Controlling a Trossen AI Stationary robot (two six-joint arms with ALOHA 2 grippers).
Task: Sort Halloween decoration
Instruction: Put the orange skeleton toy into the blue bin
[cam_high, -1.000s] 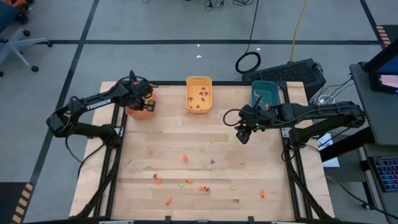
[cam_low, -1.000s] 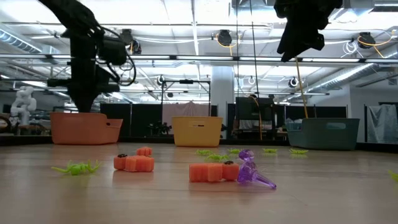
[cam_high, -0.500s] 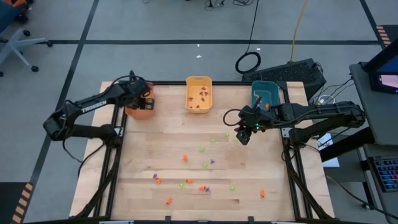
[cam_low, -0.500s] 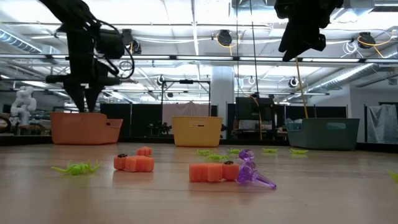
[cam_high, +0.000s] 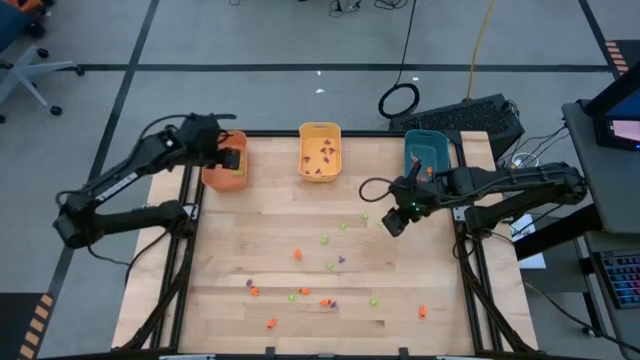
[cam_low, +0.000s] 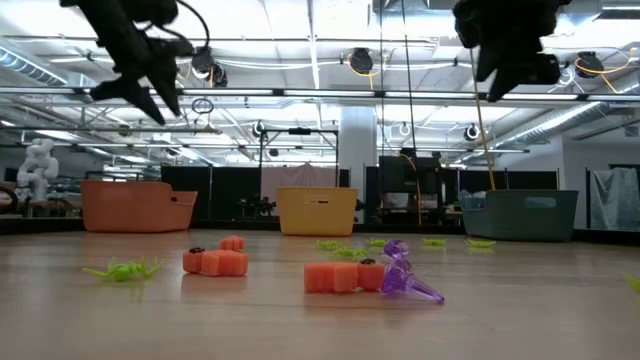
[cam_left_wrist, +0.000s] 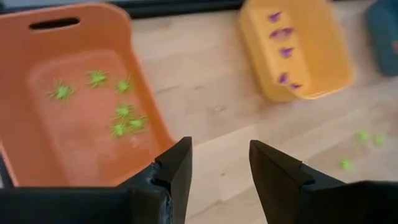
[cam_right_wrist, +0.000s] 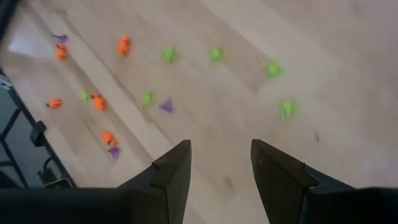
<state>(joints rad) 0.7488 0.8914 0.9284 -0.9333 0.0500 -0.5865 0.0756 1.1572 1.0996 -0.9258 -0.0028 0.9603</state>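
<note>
Small orange (cam_high: 297, 254), green (cam_high: 325, 240) and purple (cam_high: 341, 259) trinkets lie scattered on the wooden table (cam_high: 230, 250). The low view shows orange pieces (cam_low: 345, 276), a purple one (cam_low: 405, 278) and a green one (cam_low: 125, 268) up close. My left gripper (cam_left_wrist: 221, 146) hangs open and empty above the orange bin (cam_high: 215, 175), which holds several green trinkets (cam_left_wrist: 121, 118). My right gripper (cam_right_wrist: 221, 149) is open and empty, high over the table's right part (cam_high: 393, 222), with trinkets far below it.
The yellow bin (cam_high: 320, 150) at the far middle holds purple trinkets (cam_left_wrist: 283, 46). The teal bin (cam_high: 428, 152) stands at the far right. All three bins line the far edge. Most loose trinkets lie in the middle and near half of the table.
My left gripper has opened over the orange bin, then risen well above it and tipped from pointing down to a slant. My right gripper has shifted a little toward the table's right edge, still open.
</note>
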